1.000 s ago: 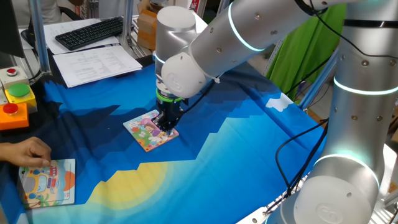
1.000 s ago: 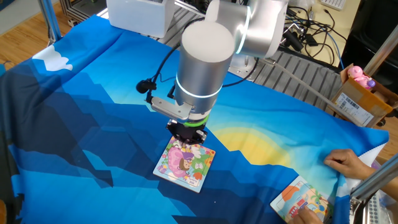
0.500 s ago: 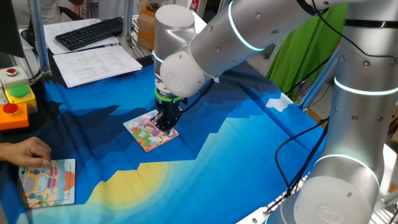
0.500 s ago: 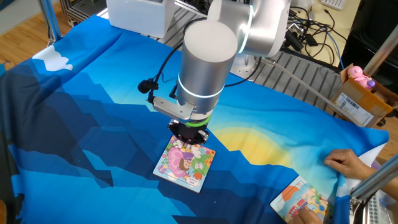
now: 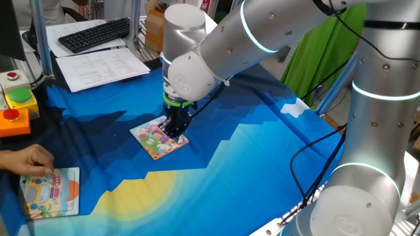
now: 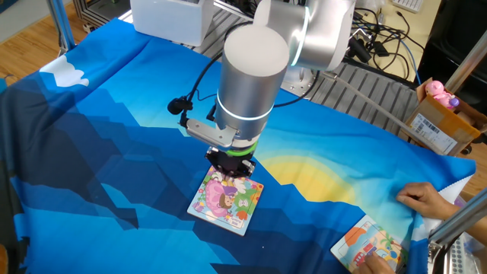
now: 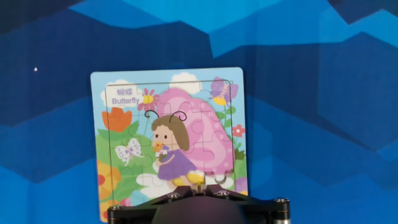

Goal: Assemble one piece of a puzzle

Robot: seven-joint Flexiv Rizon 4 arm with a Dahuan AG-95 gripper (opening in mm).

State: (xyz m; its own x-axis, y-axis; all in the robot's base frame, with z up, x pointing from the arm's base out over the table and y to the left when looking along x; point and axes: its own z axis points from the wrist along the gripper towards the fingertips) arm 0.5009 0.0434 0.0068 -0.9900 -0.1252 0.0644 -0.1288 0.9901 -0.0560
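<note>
From one fixed view, at the far left a person's hand [image 5: 29, 159] rests at the table's edge, just above a board [image 5: 50, 191] with a pale blue and orange picture. Behind them sit a green button [image 5: 20, 96] and a red button [image 5: 10, 115], with printed sheets [image 5: 102, 67] and a keyboard [image 5: 95, 33] further back.

Toward the middle, the puzzle [image 5: 156, 137] lies flat on the blue patterned cloth [image 5: 262, 157]. My gripper [image 5: 174, 133] points straight down over its right part, fingertips at or just above the picture; I cannot tell whether they touch it.

In the other fixed view the puzzle [image 6: 226, 200] lies below my gripper [image 6: 230, 170], which stands over the board's upper edge. To the right, the person's hand [image 6: 423, 200] lies near the other board [image 6: 367, 245]. A cardboard box [image 6: 445, 122] with a pink toy [image 6: 439, 90] stands at the far right.

In my hand view the puzzle [image 7: 168, 140] fills the middle: a pink-winged butterfly girl, flowers, the word "Butterfly". The dark body of my hand covers the bottom edge. The picture looks nearly whole; I cannot pick out the piece with certainty, either loose or between my fingers. A small pale spot sits at the picture's lower edge beside my hand, too small to identify. My fingers are closed; whether they hold anything, I cannot tell.
</note>
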